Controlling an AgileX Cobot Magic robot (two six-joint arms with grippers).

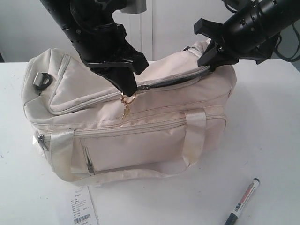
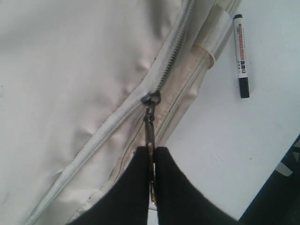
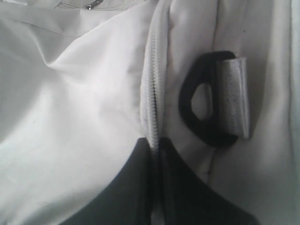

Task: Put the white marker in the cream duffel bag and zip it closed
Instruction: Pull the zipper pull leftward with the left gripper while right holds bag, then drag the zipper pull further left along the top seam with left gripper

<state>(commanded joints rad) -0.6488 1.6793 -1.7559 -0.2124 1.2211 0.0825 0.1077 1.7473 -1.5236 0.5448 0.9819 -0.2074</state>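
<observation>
Cream duffel bag (image 1: 140, 140) (gold zip pull (image 1: 127, 100))

You have a flat white table (image 1: 272, 140) spread under the whole scene, its surface plain and matte. Near its front edge, left of centre, you see a white paper tag (image 1: 83, 209) printed with small dark lines and a barcode; it lies flat and runs out of the picture. Behind the table stands a pale panelled wall (image 1: 178, 23).

A white table (image 1: 276, 140) meets what seems a pale panelled wall (image 1: 173, 28).
</observation>
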